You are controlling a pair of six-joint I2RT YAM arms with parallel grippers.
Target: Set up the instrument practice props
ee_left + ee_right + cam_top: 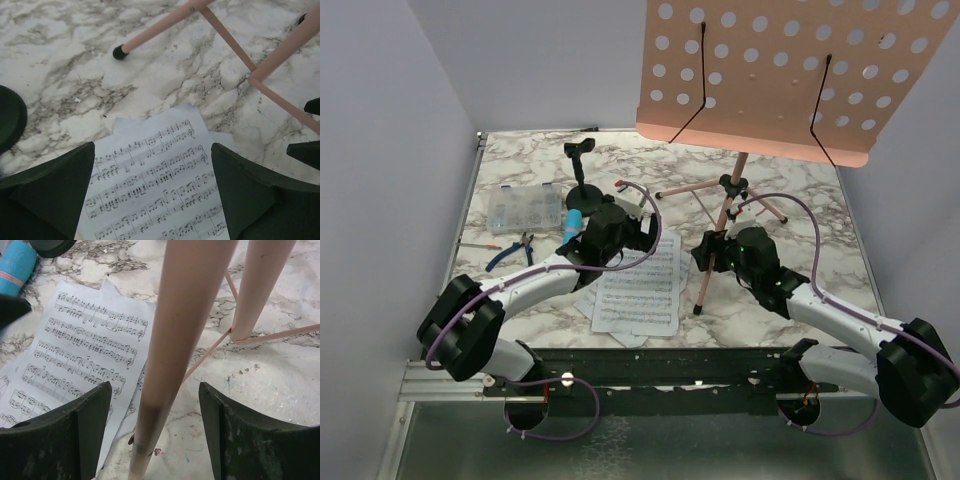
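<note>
The pink music stand stands upright, its hole-punched panel [770, 70] at the top right and its tripod legs [720, 215] on the marble table. White sheet-music pages [642, 290] lie flat in front of the legs. My left gripper [642, 238] hovers open over the upper edge of the pages [155, 185], with nothing between its fingers. My right gripper [708, 252] is open around the front tripod leg [175, 340], with a gap on both sides. The blue toy microphone [575, 222] lies beside the black mic stand [585, 185], partly hidden by my left arm.
A clear compartment box [525, 208] sits at the left of the table. Blue-handled pliers [515, 250] lie just in front of it. White walls close in the left and back sides. A pink leg with a black foot cap [119, 52] reaches across the table beyond the pages.
</note>
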